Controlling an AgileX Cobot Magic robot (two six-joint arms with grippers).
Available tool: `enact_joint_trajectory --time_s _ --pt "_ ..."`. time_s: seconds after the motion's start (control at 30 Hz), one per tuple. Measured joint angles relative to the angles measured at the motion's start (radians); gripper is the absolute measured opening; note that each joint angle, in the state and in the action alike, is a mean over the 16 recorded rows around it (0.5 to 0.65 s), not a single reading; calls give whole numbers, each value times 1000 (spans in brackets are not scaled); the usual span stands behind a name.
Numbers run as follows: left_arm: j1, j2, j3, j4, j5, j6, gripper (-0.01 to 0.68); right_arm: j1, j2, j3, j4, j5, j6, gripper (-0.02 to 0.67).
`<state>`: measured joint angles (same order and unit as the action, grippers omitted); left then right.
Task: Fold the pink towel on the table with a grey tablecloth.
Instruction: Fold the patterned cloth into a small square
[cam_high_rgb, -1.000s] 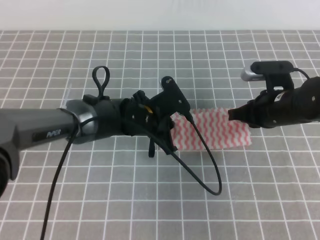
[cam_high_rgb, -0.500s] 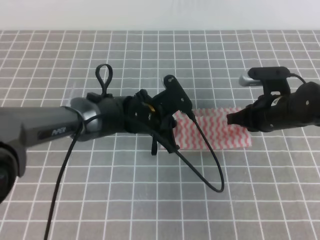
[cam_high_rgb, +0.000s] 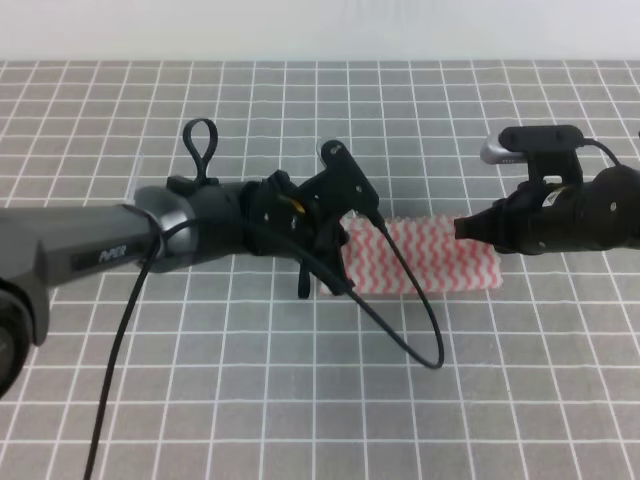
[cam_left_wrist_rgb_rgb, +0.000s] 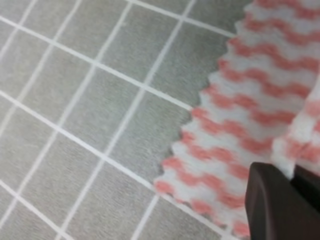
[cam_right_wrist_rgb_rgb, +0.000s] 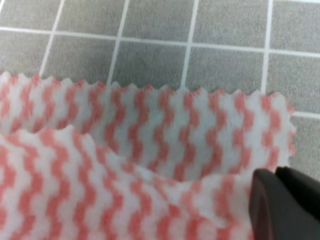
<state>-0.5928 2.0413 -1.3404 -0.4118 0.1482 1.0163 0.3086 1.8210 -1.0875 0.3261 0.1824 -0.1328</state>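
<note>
Left hand (cam_high_rgb: 322, 262) pinching pink towel (cam_high_rgb: 430, 257) | right hand (cam_high_rgb: 470, 228) likewise | grey grid tablecloth (cam_high_rgb: 300, 400)

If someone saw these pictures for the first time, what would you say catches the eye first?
The pink towel stands out mid-table on the grey tablecloth, its near edge lifted into a fold. Two black arms flank it: the left pincer at its left end, the right pincer at its right.
</note>
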Motion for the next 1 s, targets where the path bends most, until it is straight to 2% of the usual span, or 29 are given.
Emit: enact_joint_trajectory --time_s 1.0 --pt "7 23 -23 1 6 8 -3 0 33 0 0 -86 0 -17"
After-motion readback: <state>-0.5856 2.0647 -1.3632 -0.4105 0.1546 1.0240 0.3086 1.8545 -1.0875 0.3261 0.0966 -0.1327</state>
